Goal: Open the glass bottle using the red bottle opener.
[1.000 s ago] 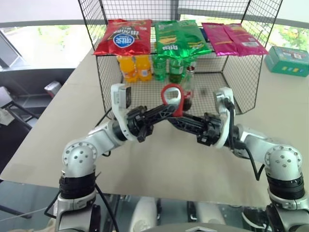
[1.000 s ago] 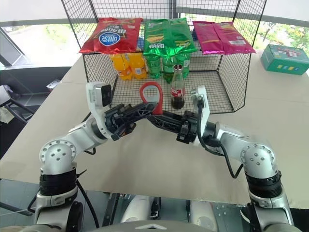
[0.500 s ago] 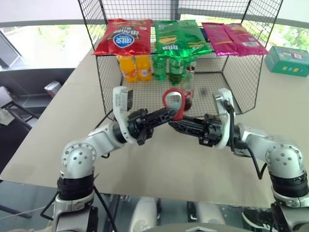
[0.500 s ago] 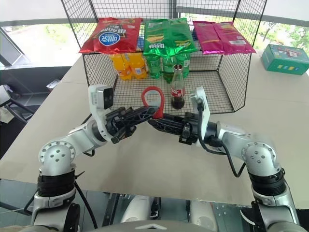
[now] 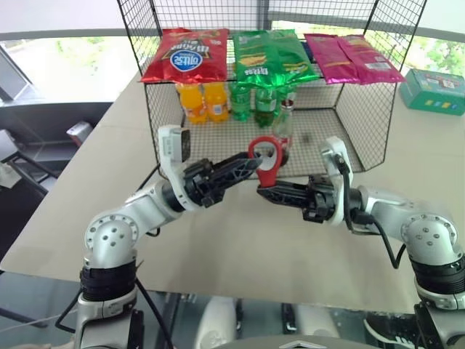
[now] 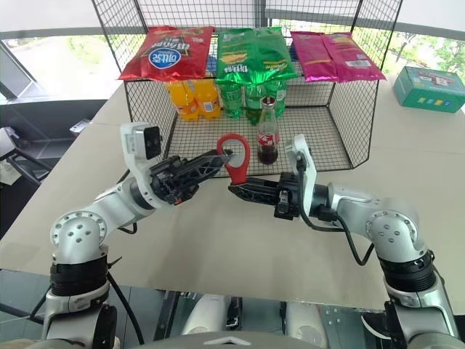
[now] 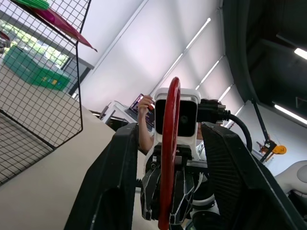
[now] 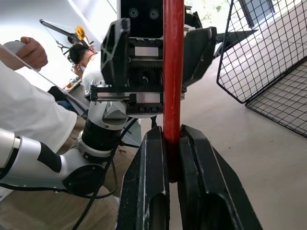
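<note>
Holding: right gripper has its fingers clamped on the handle of the red bottle opener, ring head uppermost, handle down.
Opener place: raised above the table, in front of the wire rack, between the two grippers.
Left gripper: fingers spread apart, one on each side of the opener's ring with a gap to each, not gripping it.
Glass bottle: upright on the rack's mesh floor near its front edge, cap on, dark liquid low, red label; just behind and a little right of the opener, apart from both grippers.
Behind bottle: green soda bottles and orange bottles at the rack's back.
Rack top: chip bags in red, green and pink.
Far right of table: teal box.
Background: person in a white shirt seen in the right wrist view.
</note>
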Motion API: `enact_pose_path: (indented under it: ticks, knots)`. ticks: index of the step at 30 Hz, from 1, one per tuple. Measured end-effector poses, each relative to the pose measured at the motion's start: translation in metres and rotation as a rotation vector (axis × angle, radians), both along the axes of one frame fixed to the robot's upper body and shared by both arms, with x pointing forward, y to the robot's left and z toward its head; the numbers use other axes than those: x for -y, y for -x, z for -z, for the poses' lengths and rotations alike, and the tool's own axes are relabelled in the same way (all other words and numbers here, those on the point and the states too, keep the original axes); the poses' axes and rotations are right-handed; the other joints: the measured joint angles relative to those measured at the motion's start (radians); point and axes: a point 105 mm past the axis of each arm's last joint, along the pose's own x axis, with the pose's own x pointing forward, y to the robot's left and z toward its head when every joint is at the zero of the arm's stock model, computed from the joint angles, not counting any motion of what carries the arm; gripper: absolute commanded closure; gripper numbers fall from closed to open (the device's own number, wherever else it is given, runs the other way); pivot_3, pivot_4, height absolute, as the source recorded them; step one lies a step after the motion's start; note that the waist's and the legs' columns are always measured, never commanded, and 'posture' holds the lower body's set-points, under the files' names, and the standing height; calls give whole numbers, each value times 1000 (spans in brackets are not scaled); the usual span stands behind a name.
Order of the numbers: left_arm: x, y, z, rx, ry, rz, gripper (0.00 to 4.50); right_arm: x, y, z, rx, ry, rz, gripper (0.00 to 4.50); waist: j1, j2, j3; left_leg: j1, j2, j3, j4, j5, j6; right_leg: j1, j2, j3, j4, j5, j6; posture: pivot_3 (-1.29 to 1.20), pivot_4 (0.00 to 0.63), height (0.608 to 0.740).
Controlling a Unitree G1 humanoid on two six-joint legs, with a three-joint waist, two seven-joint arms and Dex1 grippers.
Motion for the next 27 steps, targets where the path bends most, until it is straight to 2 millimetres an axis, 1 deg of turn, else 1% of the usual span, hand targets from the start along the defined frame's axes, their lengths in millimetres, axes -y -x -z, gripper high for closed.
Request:
enact_pose_path:
  ticks: [8,10,13,14,21,24,25,27]
  knots:
    - [1,-3,1,20,-28,-21,2316,1,-2,1,6,5,-2,4500,1,0,0,0,0,0,0,0,0,0,0,0,0,0,0,0,150,740]
    - [3,-4,-1,33,-39,-21,2834,0,-3,-1,17,11,0,4500,0,0,0,0,0,0,0,0,0,0,0,0,0,0,0,0,150,740]
    - [7,-3,-3,46,-42,-3,4146,0,-4,-1,29,18,4,4500,0,0,0,0,0,0,0,0,0,0,0,0,0,0,0,0,150,740]
    - [7,-4,-3,45,-41,-2,4416,0,-3,-1,29,18,-1,4500,0,0,0,0,0,0,-1,0,0,0,0,0,0,0,0,0,150,740]
    - [6,-2,-4,54,-43,11,4416,-1,-1,-1,32,12,-12,4500,0,0,1,0,0,0,-1,0,0,0,0,0,-1,0,0,0,150,740]
    - [4,-1,-4,57,-47,14,3464,-2,-1,-1,34,14,-8,4500,0,0,1,0,0,0,-1,0,0,0,0,0,-1,0,0,0,150,740]
    - [4,-1,-4,57,-48,12,2928,-1,-1,0,33,17,-2,4500,0,0,1,0,0,0,-1,0,0,0,0,0,-1,0,0,0,150,740]
    - [4,-2,-3,59,-50,8,1998,-1,-2,0,33,19,2,4500,0,0,1,0,0,0,-1,0,0,0,0,0,-1,0,0,0,150,740]
